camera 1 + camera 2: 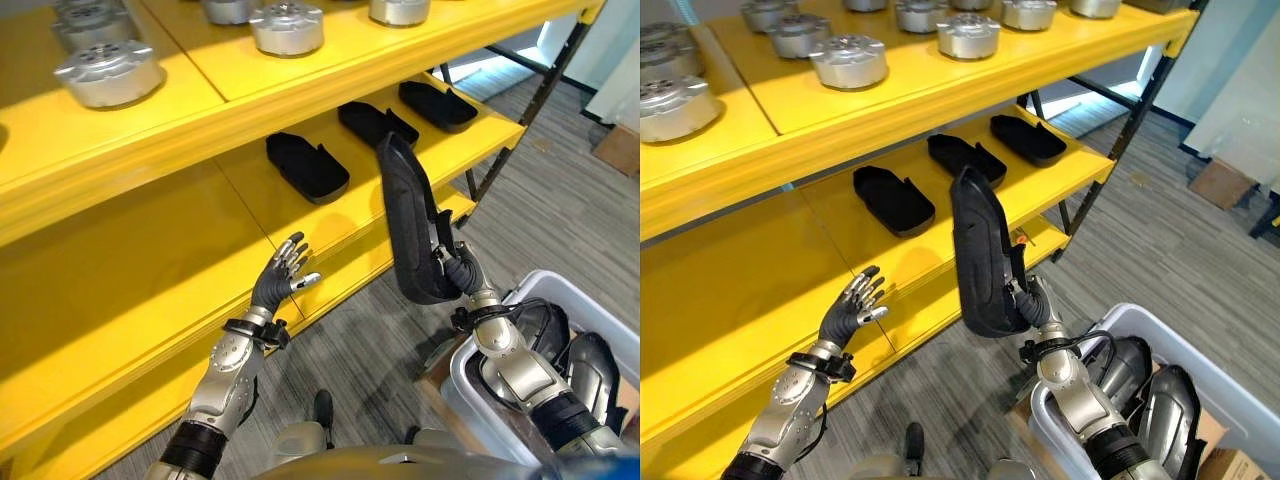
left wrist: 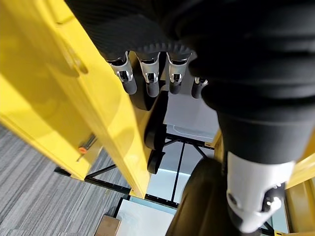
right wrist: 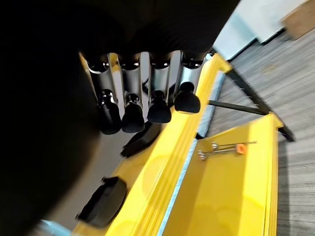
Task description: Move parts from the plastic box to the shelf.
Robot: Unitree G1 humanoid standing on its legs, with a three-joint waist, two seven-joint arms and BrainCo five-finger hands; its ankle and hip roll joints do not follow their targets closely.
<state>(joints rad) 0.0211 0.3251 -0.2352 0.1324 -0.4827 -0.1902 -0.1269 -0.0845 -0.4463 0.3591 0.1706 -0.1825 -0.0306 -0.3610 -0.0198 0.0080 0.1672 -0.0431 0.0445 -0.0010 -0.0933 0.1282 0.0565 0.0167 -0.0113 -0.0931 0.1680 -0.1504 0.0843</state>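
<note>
The right hand (image 1: 1032, 300) has its fingers curled round the lower end of a long black part (image 1: 980, 250), so the part stands nearly upright above the fingers, its upper end reaching past the front edge of the middle shelf board (image 1: 940, 262). Judgement: held by the low end so the free upper end can be tipped forward and laid flat on the board beyond the fingertips. In the right wrist view the dark-tipped fingers (image 3: 147, 105) bend against the dark bulk of the part, with the yellow board past them.

The left hand (image 1: 280, 275) is held out with fingers straight and spread, grasping nothing, just off the board's front edge. Judgement: it waits there to steady or guide the part as it comes in.

Containers:
- White plastic box (image 1: 485, 400), below and behind the right hand's fingers; it holds more black parts (image 1: 1165, 405) of the same kind, lying lengthwise, close together. The count is unclear.
- Middle shelf board: three black parts (image 1: 893, 198) lie flat in a row, beyond the fingertips of both hands. Bare board lies ahead of the left fingers, a likely place for the next one.
- Top shelf board (image 1: 890, 95): round silver metal parts (image 1: 848, 60) in rows, well above both hands.

Task state, judged: one part in transit, not yet set down.
</note>
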